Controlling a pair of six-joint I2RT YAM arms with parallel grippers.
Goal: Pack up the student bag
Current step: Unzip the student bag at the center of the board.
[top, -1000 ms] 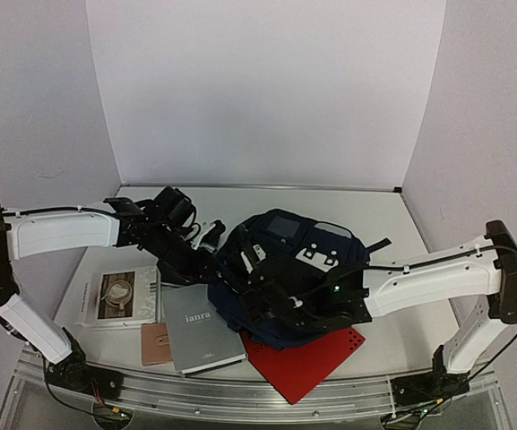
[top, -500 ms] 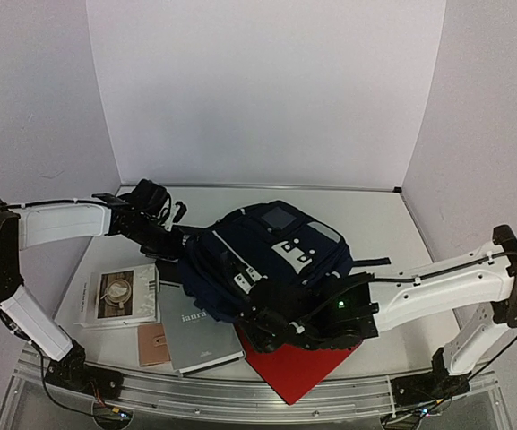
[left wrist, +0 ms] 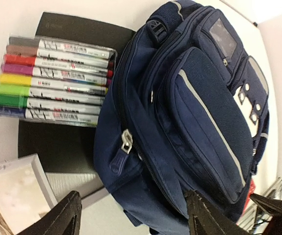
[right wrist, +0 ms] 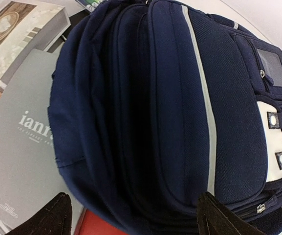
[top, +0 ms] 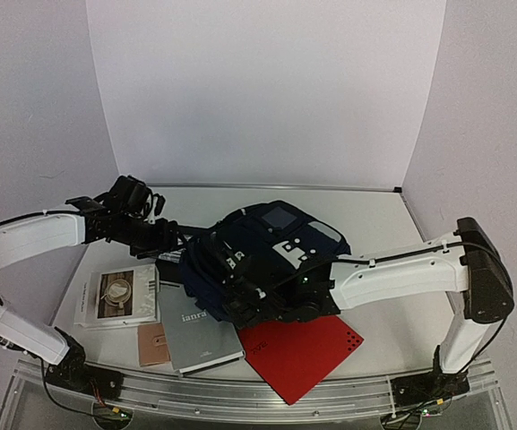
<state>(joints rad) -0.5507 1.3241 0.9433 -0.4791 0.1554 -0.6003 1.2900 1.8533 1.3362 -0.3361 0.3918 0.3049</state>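
Vs a second ago: both grippers have let go. The left gripper [left wrist: 133, 215] was pinched shut at the bag's left edge. Now it's pulled back toward the left, fingers spread wide with nothing between them. Right below it there's a pack of coloured markers [left wrist: 57, 81] lying on a black pad [left wrist: 57, 147], up against the bag's side. The white book [top: 119, 296] and the brown wallet [top: 155, 344] haven't budged.

The student bag [top: 271, 255] has slid left and back. It sits mid-table, front pocket up, overhanging part of the grey book [top: 200, 339]. The right gripper [right wrist: 138, 220] has swung left over the bag's near side, also wide open and gripping nothing. The red folder [top: 303, 354] shows a lot more now.

The table [top: 383, 224] is pale and plain, with white walls [top: 267, 90] on three sides.
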